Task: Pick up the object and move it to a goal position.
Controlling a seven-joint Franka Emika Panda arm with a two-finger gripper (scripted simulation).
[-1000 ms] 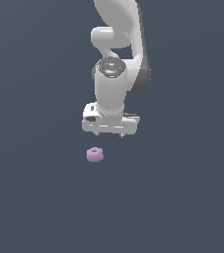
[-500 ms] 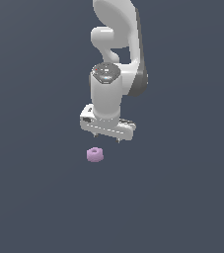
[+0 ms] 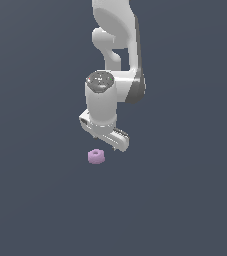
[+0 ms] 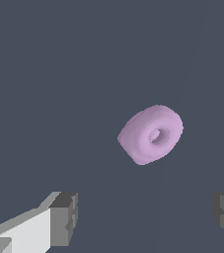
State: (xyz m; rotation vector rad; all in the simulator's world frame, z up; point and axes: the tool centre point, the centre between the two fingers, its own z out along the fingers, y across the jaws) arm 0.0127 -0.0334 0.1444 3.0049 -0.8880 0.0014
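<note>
The object, a small pale pink-purple ring (image 3: pixel 96 156) with a centre hole, lies flat on the dark grey floor. In the wrist view the ring (image 4: pixel 151 134) shows ahead of the fingers, untouched. My white gripper (image 3: pixel 110 143) hangs just above the ring, slightly to the exterior view's right of it. It is open: two grey fingertips (image 4: pixel 64 219) stand far apart with nothing between them. The hand is turned at a slant.
The white arm (image 3: pixel 116 45) rises from the gripper to the top of the exterior view. The dark grey floor (image 3: pixel 35 200) surrounds the ring with no other objects in sight.
The gripper has come down closer to the ring and shifted slightly toward the exterior view's left. The hand has rotated to a slant. The ring has not moved.
</note>
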